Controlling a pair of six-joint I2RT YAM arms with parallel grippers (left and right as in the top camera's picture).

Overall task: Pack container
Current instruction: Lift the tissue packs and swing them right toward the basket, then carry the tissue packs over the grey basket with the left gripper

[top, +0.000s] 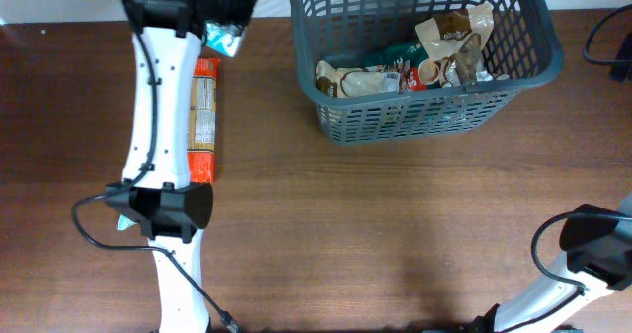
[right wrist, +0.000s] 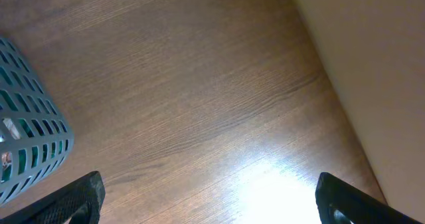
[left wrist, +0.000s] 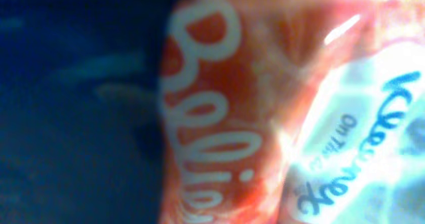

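Observation:
The dark grey lattice basket [top: 415, 116] stands at the back right with several snack packets [top: 415, 61] inside; its corner shows in the right wrist view [right wrist: 30, 134]. My left gripper [top: 229, 15] is at the back left, holding a teal-and-white tissue pack [top: 225, 41] over the top end of a long orange packet [top: 202, 116] that lies on the table. The left wrist view is mostly filled by the tissue pack [left wrist: 362, 137]; the fingers are hidden. My right gripper [right wrist: 212, 204] is open and empty above bare wood.
The left arm [top: 158, 125] stretches along the table's left side, beside the orange packet. The right arm [top: 592, 249] sits at the front right corner. The table's right edge [right wrist: 332, 98] runs near the right gripper. A black cable [top: 604, 37] lies at the far right.

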